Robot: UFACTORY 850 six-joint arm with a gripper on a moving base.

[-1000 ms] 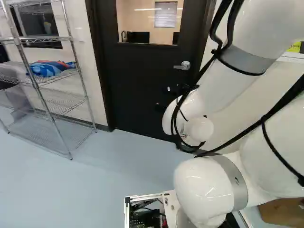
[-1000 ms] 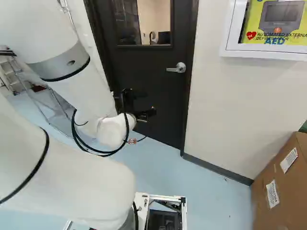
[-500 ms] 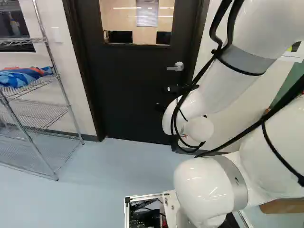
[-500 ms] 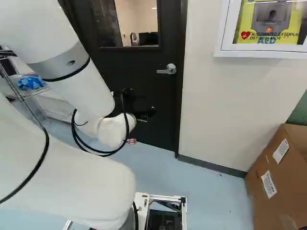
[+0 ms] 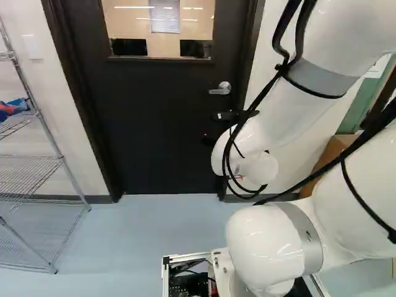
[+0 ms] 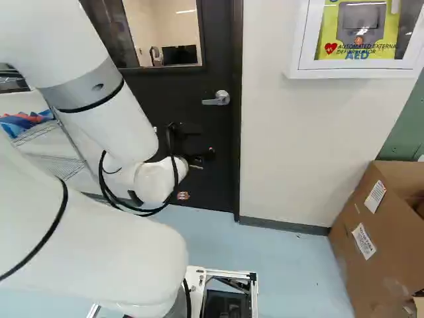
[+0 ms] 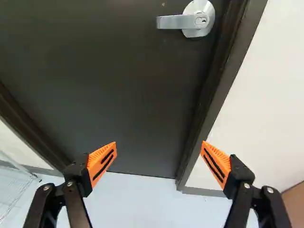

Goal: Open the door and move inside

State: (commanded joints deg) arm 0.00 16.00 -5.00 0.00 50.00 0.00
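Observation:
The black gripper (image 6: 192, 149) is in front of the lower part of the dark door (image 6: 182, 89) in the right base view. In the wrist view the gripper (image 7: 159, 142) stands open, its orange-padded fingers wide apart with nothing between them. Ahead of it is the closed door (image 7: 109, 85), with a silver lever handle (image 7: 180, 21) near the frame, beyond the fingertips and not touched. The left base view shows the handle (image 5: 221, 88) above the gripper and a window in the door's upper part.
A wire shelf (image 5: 37, 173) stands left of the door. Right of the door are a white wall (image 6: 298, 146), a wall-mounted defibrillator cabinet (image 6: 354, 73) and a large cardboard box (image 6: 371, 232). Pale blue floor (image 5: 148, 229) lies before the door.
The base has turned to the right: door, shelf and cabinet have shifted leftward in both base views. Against its lowest joint the arm holds the same pose. The door has stayed closed.

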